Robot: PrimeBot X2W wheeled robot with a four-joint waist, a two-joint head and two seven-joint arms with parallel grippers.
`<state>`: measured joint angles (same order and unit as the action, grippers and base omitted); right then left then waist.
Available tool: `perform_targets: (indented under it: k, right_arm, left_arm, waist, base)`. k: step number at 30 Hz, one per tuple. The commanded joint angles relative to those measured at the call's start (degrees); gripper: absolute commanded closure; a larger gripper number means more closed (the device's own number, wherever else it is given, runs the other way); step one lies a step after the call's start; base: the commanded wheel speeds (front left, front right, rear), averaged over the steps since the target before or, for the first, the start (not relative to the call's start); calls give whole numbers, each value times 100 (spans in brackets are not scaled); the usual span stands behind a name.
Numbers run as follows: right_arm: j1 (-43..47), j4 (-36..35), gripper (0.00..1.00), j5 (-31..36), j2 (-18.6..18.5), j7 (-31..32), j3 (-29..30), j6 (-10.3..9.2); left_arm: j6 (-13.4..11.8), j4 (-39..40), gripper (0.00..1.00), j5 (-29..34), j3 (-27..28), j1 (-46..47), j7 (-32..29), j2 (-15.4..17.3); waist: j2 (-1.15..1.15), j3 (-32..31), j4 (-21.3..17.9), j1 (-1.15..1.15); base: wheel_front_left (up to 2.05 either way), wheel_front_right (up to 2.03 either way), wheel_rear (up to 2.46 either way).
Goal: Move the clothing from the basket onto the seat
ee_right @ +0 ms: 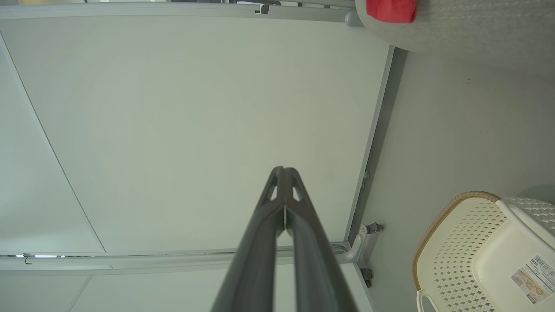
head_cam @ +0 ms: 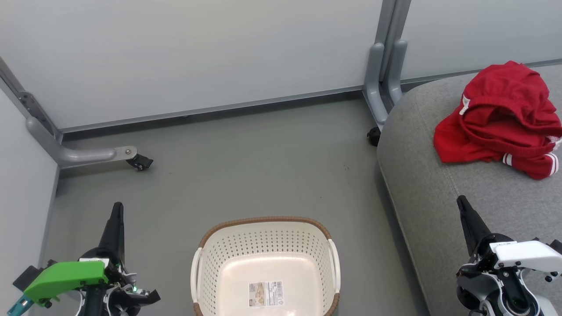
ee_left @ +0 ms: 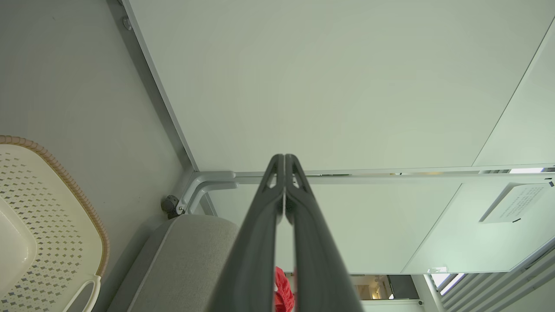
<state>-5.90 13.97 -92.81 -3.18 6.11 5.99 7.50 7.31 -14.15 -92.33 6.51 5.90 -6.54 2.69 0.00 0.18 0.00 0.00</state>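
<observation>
Crumpled red clothing (head_cam: 500, 123) lay upper right on the grey woven seat (head_cam: 439, 210), cream perforated basket (head_cam: 263, 239) empty; left gripper (head_cam: 117, 207) and right gripper (head_cam: 461, 202) had jaws pinched together.

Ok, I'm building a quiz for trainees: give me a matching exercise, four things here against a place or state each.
1 clothing; 2 basket; 3 left gripper; 4 seat
A on the floor, no clothing inside; B fingers shut, holding nothing; C piled on the seat; D grey, right of the basket
Pairs: 1-C; 2-A; 3-B; 4-D
</observation>
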Motion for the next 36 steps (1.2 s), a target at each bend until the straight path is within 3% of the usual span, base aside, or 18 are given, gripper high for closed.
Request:
perform_targets:
  k: [1,36]
  right_arm:
    - [-48,13,100,3,-13,27,17,-2]
    - [-51,15,100,27,3,43,38,-2]
  left_arm:
    - [35,15,100,-17,16,58,-20,35]
    - [36,15,100,-18,15,58,-19,35]
  waist:
    - [0,0,0,0]
    - [0,0,0,0]
  base:
    - [0,0,0]
    - [0,0,0]
